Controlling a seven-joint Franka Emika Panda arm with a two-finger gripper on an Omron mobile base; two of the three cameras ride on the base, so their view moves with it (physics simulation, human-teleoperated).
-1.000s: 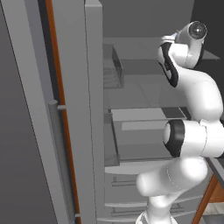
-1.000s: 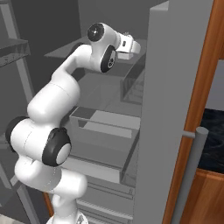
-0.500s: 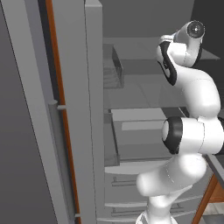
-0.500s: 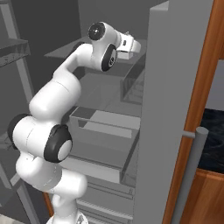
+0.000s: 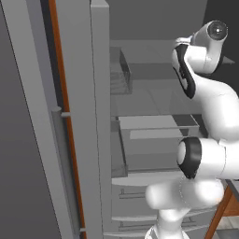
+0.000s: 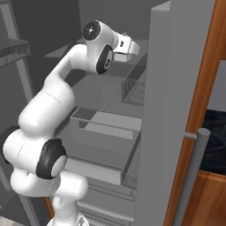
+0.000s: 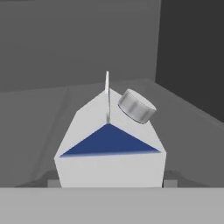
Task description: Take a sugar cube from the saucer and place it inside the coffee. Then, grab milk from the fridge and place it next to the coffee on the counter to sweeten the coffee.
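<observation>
Right now we are drawing back out of the open fridge [image 5: 140,93], and the hand view puts the milk [image 7: 109,148] dead ahead — held between our fingers, its gable ridge and silver cap facing us, the blue triangle below. The carton sits very low and close in that view, between the fingers, and the fingertips themselves show at the lower edge, one against each side, so we can tell the gripper [image 6: 128,46] is already pressing on the carton.

Our worry is the grasp itself. If the jaws have closed too high they could be pinching the sloped gable or the cap rather than the flat walls, and the carton may squirt out or tip in the grip. Pulling out also looks tight — the fridge's door edge [image 6: 176,110] stands just beside the arm, and a swing sideways might clip it.
</observation>
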